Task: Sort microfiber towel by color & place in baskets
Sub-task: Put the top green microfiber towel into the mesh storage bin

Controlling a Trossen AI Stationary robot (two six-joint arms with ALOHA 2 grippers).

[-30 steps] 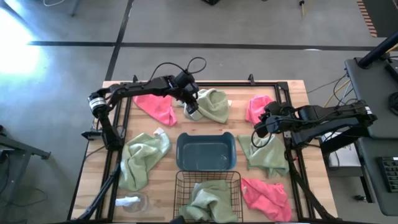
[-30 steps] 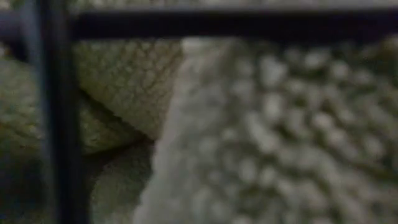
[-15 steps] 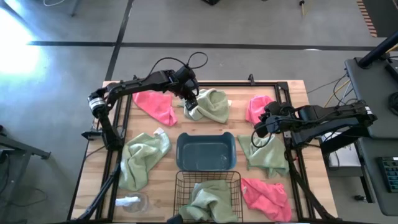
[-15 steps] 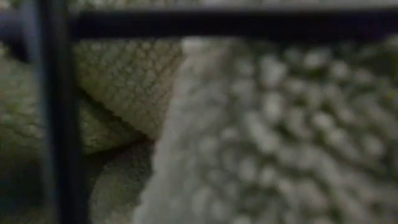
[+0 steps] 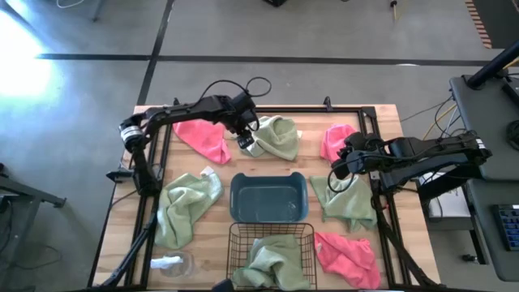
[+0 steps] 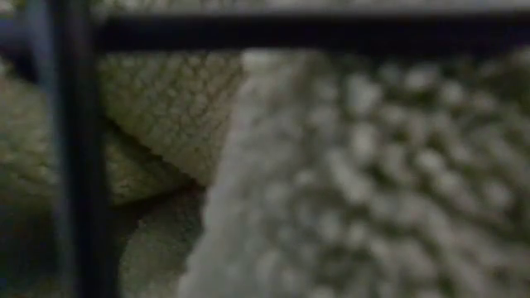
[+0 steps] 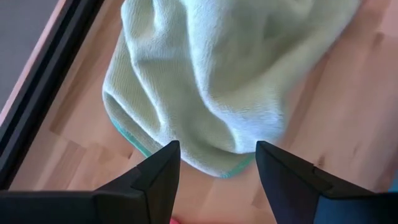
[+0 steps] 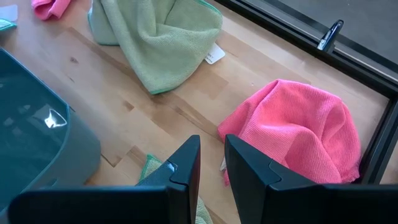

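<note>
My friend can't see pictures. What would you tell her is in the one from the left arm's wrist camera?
The left gripper, fingers spread open, hovers just above the edge of a crumpled light green towel. The towel lies on the wooden table, beside its dark frame rail.

- Sage-green towels, one edged in teal.
- Bright pink towels.
- Blue-grey plastic bin.
- Black wire basket, with a green towel inside.
- Light wooden table, streaked with grain, framed in black.
- Dark grippers, on black arms.
- Grey floor, crossed by dark lines.
</note>
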